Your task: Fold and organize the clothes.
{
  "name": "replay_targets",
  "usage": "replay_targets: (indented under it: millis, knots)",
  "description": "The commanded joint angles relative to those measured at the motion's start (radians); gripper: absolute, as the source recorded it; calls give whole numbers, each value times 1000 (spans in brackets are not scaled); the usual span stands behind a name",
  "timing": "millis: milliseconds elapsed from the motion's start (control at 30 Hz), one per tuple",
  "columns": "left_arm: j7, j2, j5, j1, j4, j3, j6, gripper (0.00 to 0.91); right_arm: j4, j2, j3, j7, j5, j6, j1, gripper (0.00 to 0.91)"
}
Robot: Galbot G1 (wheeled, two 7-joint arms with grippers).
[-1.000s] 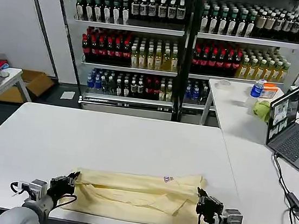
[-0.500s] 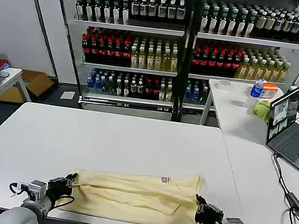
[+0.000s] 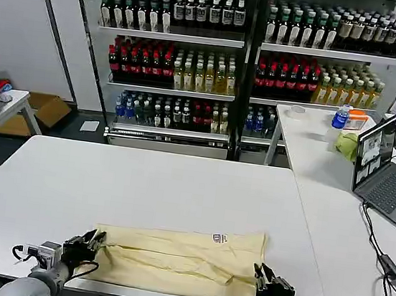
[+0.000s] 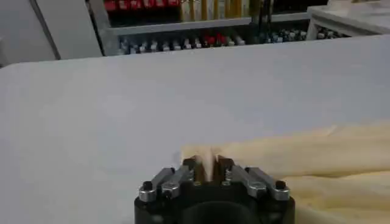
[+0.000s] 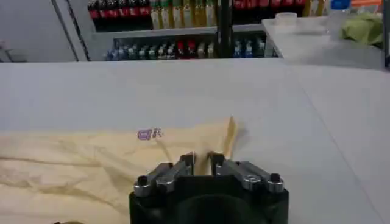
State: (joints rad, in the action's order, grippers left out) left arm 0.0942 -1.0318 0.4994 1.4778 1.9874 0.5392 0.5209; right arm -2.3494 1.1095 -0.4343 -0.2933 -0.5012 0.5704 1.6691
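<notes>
While T-shirt (image 3: 177, 261) lies on table (image 3: 144, 177), both grippers' fingers sit open at its near corners: left gripper (image 3: 92, 242), right gripper (image 3: 262, 284).

Your left gripper (image 3: 92, 241) and right gripper (image 3: 263, 280) match: each has a rounded black housing, from which two angled silver-grey finger links run to short black fingertips. You can see a dark screw head on each link. Behind both sit light grey wrist blocks on grey rounded arm shells, and thin black cables loop beside the left wrist.

Label (image 3: 219, 238) print (on the T-shirt (image 3: 177, 261)) unreadable.
</notes>
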Motion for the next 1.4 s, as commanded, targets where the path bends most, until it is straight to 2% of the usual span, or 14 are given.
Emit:
replay_targets:
  millis: [33,300,667,767,800,833,1067,1400]
  knots:
    - [40,-18,-19,27,51,22,-23,907,-15,5,-13,4,43,-14,23,907]
    - [106,-96,-21,79,83,27,-35,907,-33,8,-37,5,70,-24,52,907]
    - [125,-163,28,32,26,-8,-13,907,-36,6,-39,2,73,-23,55,907]
    - [123,-165,35,26,12,-12,-12,423,-40,2,-46,3,71,-22,59,907]
    - [122,-166,36,26,8,-13,-13,171,-41,1,-48,3,70,-22,59,907]
    - [121,-166,40,26,5,-14,-12,60,-42,0,-52,3,69,-22,60,907]
    - [120,-174,71,32,10,-7,-16,20,-43,0,-59,1,67,-22,60,907]
    - [99,-174,112,59,38,23,-31,10,-48,0,-74,-2,61,-22,57,907]
